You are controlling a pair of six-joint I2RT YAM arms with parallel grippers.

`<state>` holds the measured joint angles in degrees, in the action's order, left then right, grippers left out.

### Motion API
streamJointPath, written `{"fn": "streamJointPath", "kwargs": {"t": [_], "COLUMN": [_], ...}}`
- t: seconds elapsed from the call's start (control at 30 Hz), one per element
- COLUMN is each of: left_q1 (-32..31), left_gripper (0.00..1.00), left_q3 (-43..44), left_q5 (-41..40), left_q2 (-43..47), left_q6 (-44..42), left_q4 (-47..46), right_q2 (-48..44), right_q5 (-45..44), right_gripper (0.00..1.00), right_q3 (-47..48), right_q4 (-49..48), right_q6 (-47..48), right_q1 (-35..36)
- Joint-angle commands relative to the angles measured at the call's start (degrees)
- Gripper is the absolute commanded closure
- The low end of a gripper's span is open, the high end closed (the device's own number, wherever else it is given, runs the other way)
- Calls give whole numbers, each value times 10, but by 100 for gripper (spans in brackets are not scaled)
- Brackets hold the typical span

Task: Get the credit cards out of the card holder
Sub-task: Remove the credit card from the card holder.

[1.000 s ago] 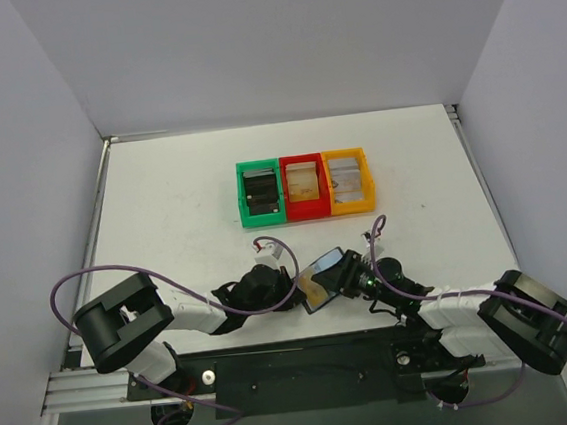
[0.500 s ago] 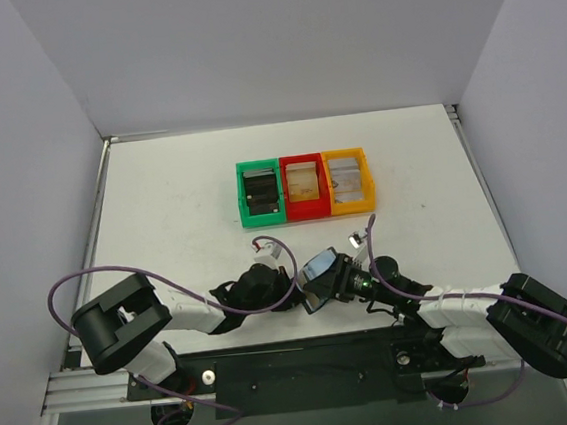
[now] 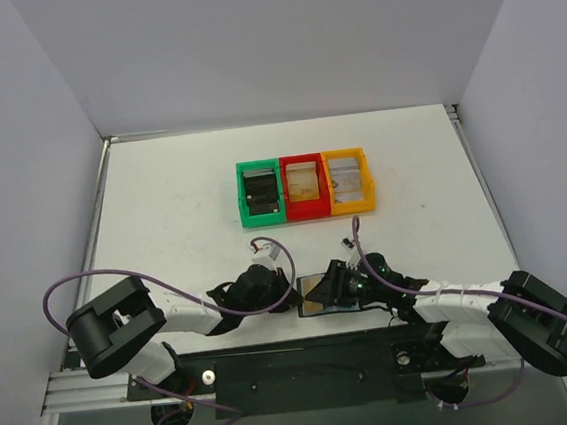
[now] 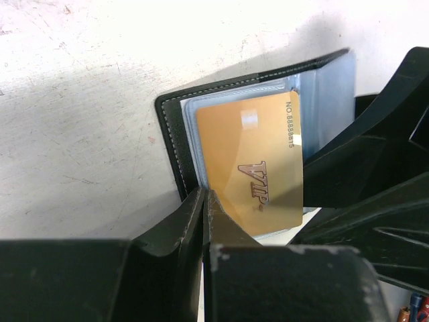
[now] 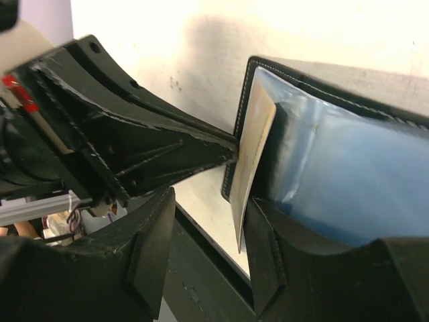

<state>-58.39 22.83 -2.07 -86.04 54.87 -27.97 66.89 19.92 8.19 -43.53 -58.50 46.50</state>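
Note:
The black card holder (image 3: 323, 291) lies open at the table's front edge between both grippers. In the left wrist view a gold VIP credit card (image 4: 255, 168) sticks out of its grey-blue pocket (image 4: 328, 94). My left gripper (image 4: 204, 198) is shut, pinching the card holder's (image 4: 171, 134) near corner, where the card's corner also runs in. My right gripper (image 5: 211, 201) is open. The card (image 5: 251, 154) stands on edge between its fingers, close to the right finger (image 5: 281, 261), with the blue pocket (image 5: 335, 181) beyond. In the top view the left gripper (image 3: 291, 294) is left of the holder and the right gripper (image 3: 347, 287) is on its right.
Green (image 3: 242, 191), red (image 3: 300, 159) and yellow (image 3: 369, 178) bins stand side by side mid-table, each holding a stack. The black base rail (image 3: 307, 356) runs just below the holder, along the table's front edge. Purple cables loop over both arms.
The card holder has come down from a raised, tilted pose to lie near flat at the table's edge. The right gripper has moved left and now stands open around the card.

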Motion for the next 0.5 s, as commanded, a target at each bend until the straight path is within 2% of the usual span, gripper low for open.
{"fn": "streamJointPath", "kwargs": {"t": [0.0, 0.47], "left_q1": [3, 2], "left_gripper": [89, 89], "left_q3": [-16, -20], "left_q5": [-5, 8], "left_q2": [5, -6], "left_q6": [-18, -16], "left_q4": [48, 24], "right_q2": [9, 69], "right_q5": [42, 34], "right_gripper": [60, 57], "right_q3": [23, 24], "right_q4": [42, -35], "right_q6": [19, -18], "right_q1": [12, 12]}}
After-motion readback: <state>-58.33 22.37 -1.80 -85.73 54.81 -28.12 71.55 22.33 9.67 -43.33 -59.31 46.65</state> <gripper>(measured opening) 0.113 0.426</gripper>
